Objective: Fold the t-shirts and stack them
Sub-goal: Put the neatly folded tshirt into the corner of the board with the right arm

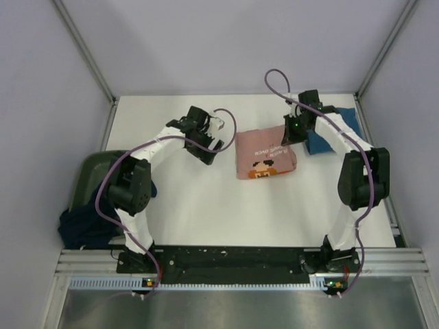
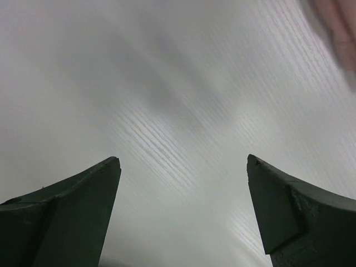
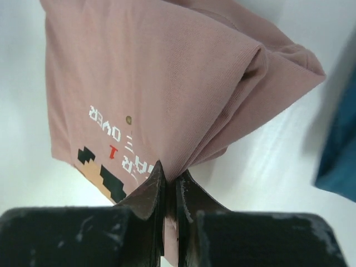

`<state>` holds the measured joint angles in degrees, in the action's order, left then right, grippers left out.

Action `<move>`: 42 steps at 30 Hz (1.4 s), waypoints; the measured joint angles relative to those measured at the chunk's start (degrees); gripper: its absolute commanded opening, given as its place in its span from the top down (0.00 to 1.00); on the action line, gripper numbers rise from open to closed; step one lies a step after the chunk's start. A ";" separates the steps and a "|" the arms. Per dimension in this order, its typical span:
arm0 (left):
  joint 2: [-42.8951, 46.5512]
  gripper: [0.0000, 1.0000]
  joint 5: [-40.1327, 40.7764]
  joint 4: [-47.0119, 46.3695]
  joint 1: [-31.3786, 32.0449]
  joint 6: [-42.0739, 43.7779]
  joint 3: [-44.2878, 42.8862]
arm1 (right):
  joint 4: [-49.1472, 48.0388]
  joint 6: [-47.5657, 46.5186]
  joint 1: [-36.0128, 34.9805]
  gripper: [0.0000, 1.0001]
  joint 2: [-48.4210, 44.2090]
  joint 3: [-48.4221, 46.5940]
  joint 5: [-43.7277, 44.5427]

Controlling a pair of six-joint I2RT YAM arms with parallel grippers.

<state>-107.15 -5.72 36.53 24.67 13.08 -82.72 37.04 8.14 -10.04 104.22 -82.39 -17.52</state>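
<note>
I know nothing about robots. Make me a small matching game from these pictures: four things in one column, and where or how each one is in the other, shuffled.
Things
1. pink t-shirt
2. blue t-shirt
3. navy t-shirt
4. left gripper

Place or state
A. open over the bare table
B. heaped at the green bin, left side
C. folded, pinched by the right gripper
D. far right corner of the table

Pairs: 1-C, 2-D, 3-B, 4-A

Soft matt pink knit t-shirt (image 3: pixel 167 78); matt wood-grained white table (image 2: pixel 183 100).
</note>
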 measured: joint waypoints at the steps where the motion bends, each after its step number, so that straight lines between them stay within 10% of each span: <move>1: 0.00 0.01 0.48 0.00 -0.02 0.22 0.00 | 2.73 -2.16 0.00 1.00 0.83 -2.71 2.29; 20: 0.07 0.01 3.69 0.09 0.22 1.86 0.00 | 22.95 -29.92 0.11 1.00 6.10 -32.06 33.99; 42: 0.83 0.01 4.96 0.07 0.22 3.26 0.00 | 24.26 -36.15 10.29 1.00 14.25 -44.83 33.79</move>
<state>-106.32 -0.75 36.60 24.88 16.34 -82.72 61.30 -28.01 0.25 118.48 -127.22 16.27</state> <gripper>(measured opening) 0.987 0.028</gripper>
